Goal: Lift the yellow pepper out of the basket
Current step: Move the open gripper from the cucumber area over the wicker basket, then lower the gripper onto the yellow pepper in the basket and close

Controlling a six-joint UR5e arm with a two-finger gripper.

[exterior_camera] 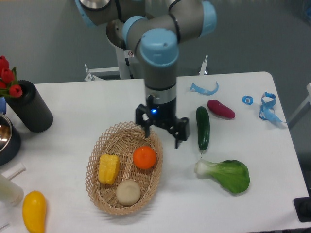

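Observation:
The yellow pepper [108,168] is blocky and ribbed and lies in the left part of the oval wicker basket [97,191]. An orange [144,157] and a pale round item [128,192] lie in the basket with it. My gripper [162,135] hangs over the basket's upper right rim, up and to the right of the pepper and just above the orange. Its two dark fingers are spread apart and hold nothing.
A smooth yellow fruit [34,210] lies at the front left. A green cucumber [202,127], a purple vegetable [221,108] and a leafy bok choy [225,174] lie to the right. A black cylinder [31,107] with red flowers and a dark metal bowl [6,138] stand at the left. Blue tape scraps [266,107] lie at the far right.

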